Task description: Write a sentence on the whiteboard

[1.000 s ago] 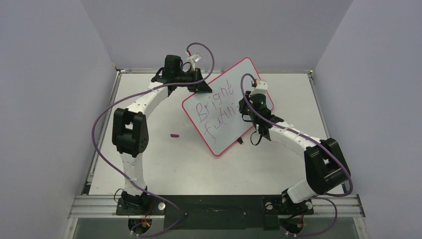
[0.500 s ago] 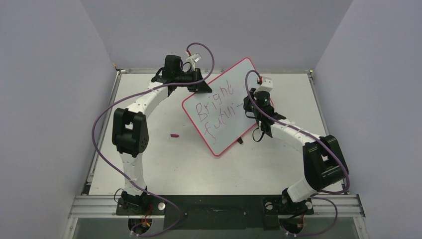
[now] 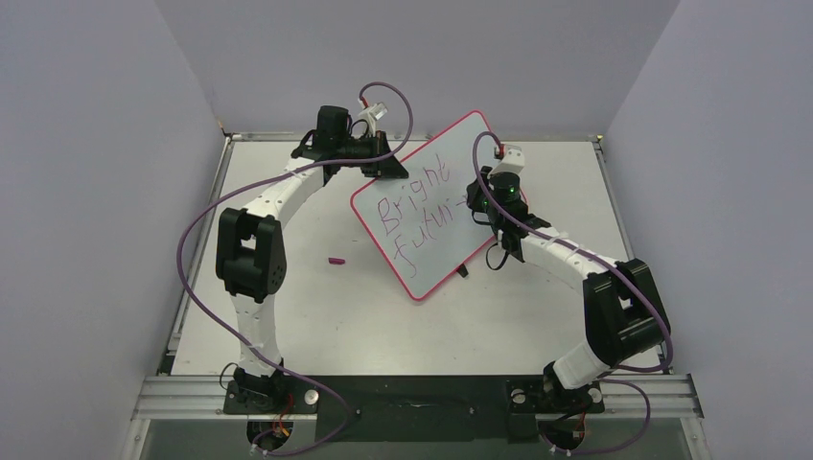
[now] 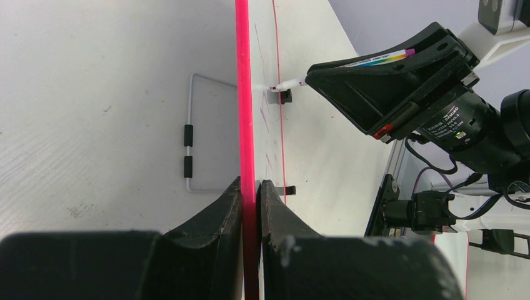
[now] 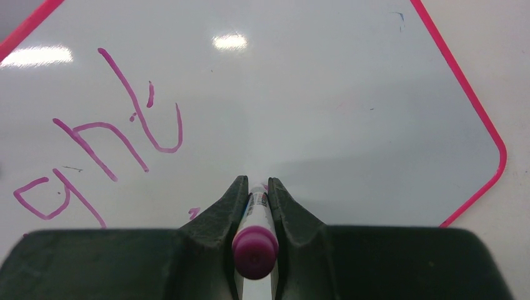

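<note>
The left gripper point(image 4: 250, 184) is clamped on the pink frame of the whiteboard point(image 3: 436, 259), holding it tilted over the middle of the table point(image 3: 316, 316). The right gripper point(image 5: 256, 184) pinches a magenta marker point(image 5: 255, 244), tip at the board beside the unfinished sentence point(image 3: 414, 196), "Bright futu". With only that one edge grip, a hard pen press could pivot or slip the board and skew the letters.
</note>
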### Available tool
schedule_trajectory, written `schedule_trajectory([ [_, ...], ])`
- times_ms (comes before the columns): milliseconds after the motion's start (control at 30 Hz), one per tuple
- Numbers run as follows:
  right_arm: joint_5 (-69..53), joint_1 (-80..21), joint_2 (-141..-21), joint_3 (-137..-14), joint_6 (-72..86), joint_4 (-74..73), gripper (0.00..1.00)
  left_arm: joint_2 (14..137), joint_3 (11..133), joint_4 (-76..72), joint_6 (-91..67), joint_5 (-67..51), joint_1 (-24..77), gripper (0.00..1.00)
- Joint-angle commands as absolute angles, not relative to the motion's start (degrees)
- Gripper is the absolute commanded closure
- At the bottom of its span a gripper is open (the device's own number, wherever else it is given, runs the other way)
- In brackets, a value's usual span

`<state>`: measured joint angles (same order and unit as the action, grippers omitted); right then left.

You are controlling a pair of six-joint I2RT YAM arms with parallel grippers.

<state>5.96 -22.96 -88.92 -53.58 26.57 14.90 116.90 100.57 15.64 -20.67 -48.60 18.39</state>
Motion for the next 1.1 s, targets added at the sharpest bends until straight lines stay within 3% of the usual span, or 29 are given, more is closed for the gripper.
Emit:
schedule_trajectory([
  [0, 3.13, -24.22, -88.72, -53.71, 28.14, 17.01, 1.00, 114.43, 101.32, 11.34, -18.11, -50.14, 18.98, 1.00],
  [1067, 6.08, -24.99, -84.00, -46.28, 28.80, 16.34, 1.00, 113.83, 101.07, 11.23, -18.28, -50.19, 18.98, 1.00],
])
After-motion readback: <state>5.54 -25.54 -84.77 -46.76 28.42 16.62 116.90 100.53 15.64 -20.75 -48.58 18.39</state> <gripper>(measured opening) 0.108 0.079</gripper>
